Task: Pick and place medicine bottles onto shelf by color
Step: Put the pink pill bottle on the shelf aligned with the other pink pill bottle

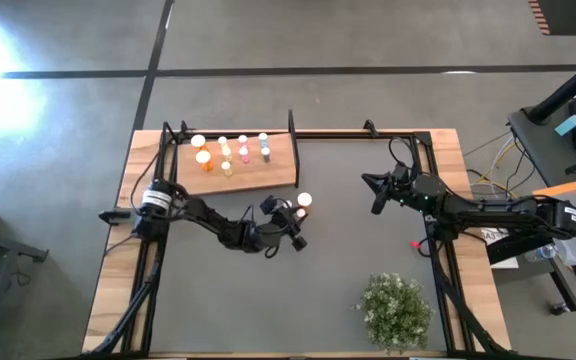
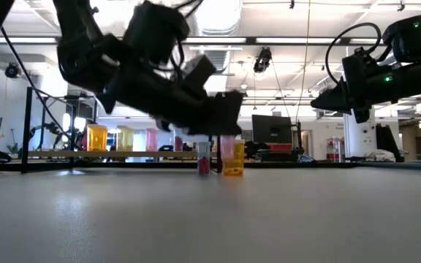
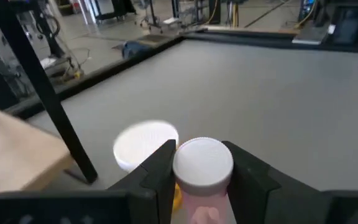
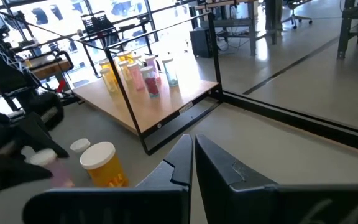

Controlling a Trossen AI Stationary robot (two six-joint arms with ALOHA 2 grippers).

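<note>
The wooden shelf lies at the table's far left and carries small white-capped orange, pink and blue bottles. Just off its near corner, the left gripper is clamped on a pink bottle held above the grey mat. A larger orange bottle stands touching-close beside it. The right gripper, fingers closed and empty, hangs mid-table. A bushy plant sits nearby

Roughly ten medicine bottles, one shelf, one plant, two arms.
</note>
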